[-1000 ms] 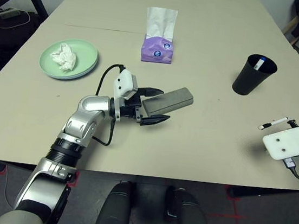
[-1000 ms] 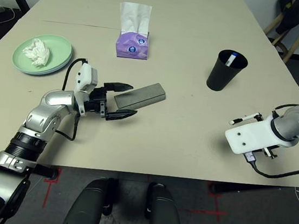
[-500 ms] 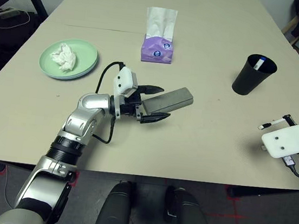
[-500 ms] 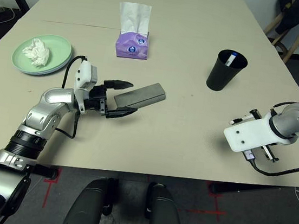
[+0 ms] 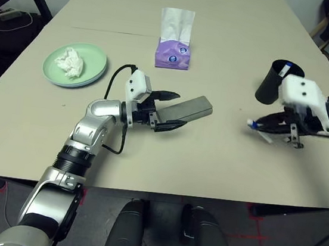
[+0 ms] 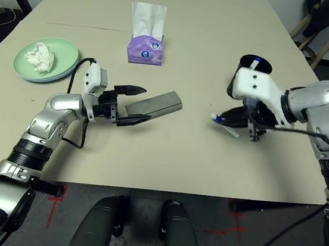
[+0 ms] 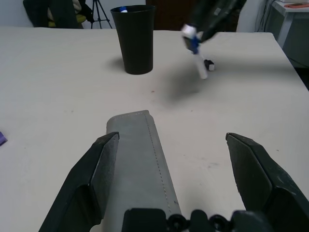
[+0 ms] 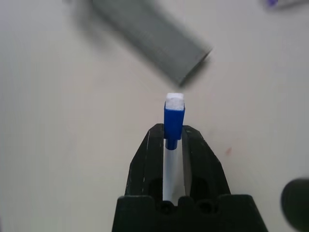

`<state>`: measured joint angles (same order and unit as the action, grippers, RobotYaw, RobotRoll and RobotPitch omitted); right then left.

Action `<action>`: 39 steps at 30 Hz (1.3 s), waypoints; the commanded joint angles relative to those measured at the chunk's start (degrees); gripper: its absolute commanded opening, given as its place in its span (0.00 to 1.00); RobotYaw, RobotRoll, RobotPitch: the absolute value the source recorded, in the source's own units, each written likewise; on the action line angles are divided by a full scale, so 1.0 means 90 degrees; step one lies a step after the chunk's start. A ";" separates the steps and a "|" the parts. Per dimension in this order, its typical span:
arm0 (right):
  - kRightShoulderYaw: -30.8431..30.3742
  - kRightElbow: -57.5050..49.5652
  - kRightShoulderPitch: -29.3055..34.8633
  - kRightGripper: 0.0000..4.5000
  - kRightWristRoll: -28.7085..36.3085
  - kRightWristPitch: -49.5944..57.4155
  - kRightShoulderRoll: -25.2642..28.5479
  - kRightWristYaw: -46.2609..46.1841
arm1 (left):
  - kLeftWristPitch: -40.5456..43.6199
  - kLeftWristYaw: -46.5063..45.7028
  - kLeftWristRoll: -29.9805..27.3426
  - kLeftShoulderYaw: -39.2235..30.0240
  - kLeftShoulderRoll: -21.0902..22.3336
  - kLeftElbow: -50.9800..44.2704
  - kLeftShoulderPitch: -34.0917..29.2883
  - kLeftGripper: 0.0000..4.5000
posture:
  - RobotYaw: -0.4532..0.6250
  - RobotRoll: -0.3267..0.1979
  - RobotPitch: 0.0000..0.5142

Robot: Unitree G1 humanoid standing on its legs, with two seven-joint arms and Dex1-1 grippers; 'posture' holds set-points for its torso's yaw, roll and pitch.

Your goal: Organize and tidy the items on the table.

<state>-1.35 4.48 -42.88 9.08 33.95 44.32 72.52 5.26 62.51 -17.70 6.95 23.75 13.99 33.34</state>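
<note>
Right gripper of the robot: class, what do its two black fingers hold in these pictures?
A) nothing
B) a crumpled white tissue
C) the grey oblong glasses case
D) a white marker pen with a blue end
D: the right gripper is shut on the white marker pen with a blue end, lifted above the light beige table.

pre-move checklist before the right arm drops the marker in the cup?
1. Right gripper shut on white marker pen: ok, pen sits between the fingers with its blue end sticking out.
2. Black tapered cup upright: ok.
3. Room in the cup: cannot tell; one pen already stands in it.
4. Pen over the cup mouth: not ok, it hangs beside the cup, above the table.
5. Left gripper out of the way: ok, open around the grey oblong glasses case, apart from the cup.
</note>
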 commanded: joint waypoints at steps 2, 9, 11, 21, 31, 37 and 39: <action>0.0942 0.0159 -0.0251 0.09 0.0569 0.0131 -0.0792 -0.1419 | -0.0075 -0.0097 0.0124 -0.0007 -0.0007 0.0029 -0.0007 1.00 | 0.46 0.62 0.30; 0.2098 0.0407 -0.0577 0.09 0.1117 -0.0564 -0.1752 -0.3211 | -0.0204 -0.0522 0.0271 -0.0086 -0.0074 0.0079 0.0011 1.00 | 0.46 0.62 0.30; 0.2175 0.0430 -0.0517 0.09 0.1091 -0.0857 -0.1851 -0.3564 | -0.0251 -0.0638 0.0323 -0.0083 -0.0103 0.0110 0.0019 1.00 | 0.45 0.62 0.30; 0.2069 0.0803 -0.0532 0.09 0.0814 -0.1239 -0.1821 -0.4744 | -0.0257 -0.0629 0.0356 -0.0057 -0.0132 0.0163 0.0128 1.00 | 0.45 0.62 0.30; 0.2234 0.1551 -0.0750 0.09 0.0393 -0.2634 -0.1898 -0.6080 | -0.0271 -0.0596 0.0368 -0.0048 -0.0109 0.0200 0.0157 1.00 | 0.45 0.62 0.30; 0.2325 0.1426 -0.0631 0.09 0.0714 -0.1829 -0.1939 -0.6391 | -0.0268 -0.0582 0.0379 -0.0049 -0.0094 0.0196 0.0155 1.00 | 0.45 0.62 0.30; 0.2262 0.1280 -0.0503 0.09 0.0732 -0.1477 -0.1878 -0.6407 | -0.0267 -0.0577 0.0382 -0.0049 -0.0093 0.0194 0.0154 1.00 | 0.45 0.62 0.30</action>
<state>18.71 17.48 -48.64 14.77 18.15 27.05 15.26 3.14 56.66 -14.97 6.05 22.72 14.86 34.53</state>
